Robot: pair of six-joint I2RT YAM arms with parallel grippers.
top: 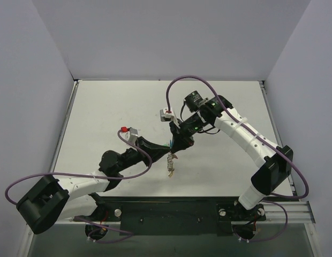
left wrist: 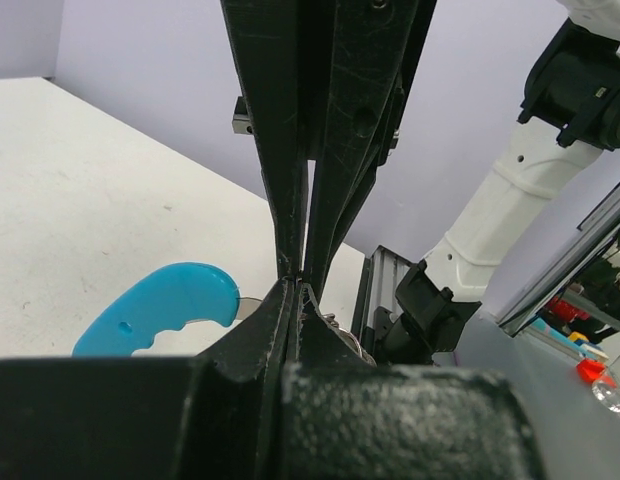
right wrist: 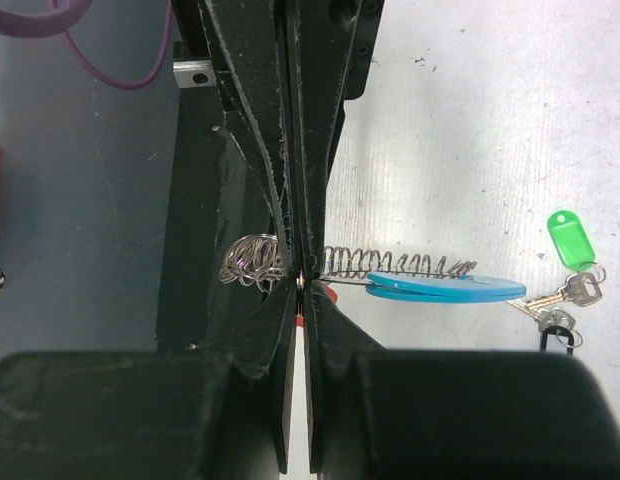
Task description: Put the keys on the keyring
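My two grippers meet tip to tip above the table's middle. My left gripper [top: 167, 145] [left wrist: 300, 285] is shut on the keyring's metal beside its light-blue tag [left wrist: 160, 305]. My right gripper [top: 178, 143] [right wrist: 302, 280] is shut on a thin metal piece, with the red key tag [right wrist: 326, 293] showing just behind the jaws. The keyring's coiled chain [right wrist: 400, 264] [top: 170, 163] runs along the blue tag [right wrist: 445, 288] and hangs below the grippers. The green-tagged key [right wrist: 565, 238] and the black-tagged key [right wrist: 556, 335] sit together at the chain's far end.
The white table [top: 112, 112] has grey walls on three sides. The black base rail [top: 171, 214] runs along the near edge below the grippers. Purple cables [top: 179, 83] loop over both arms.
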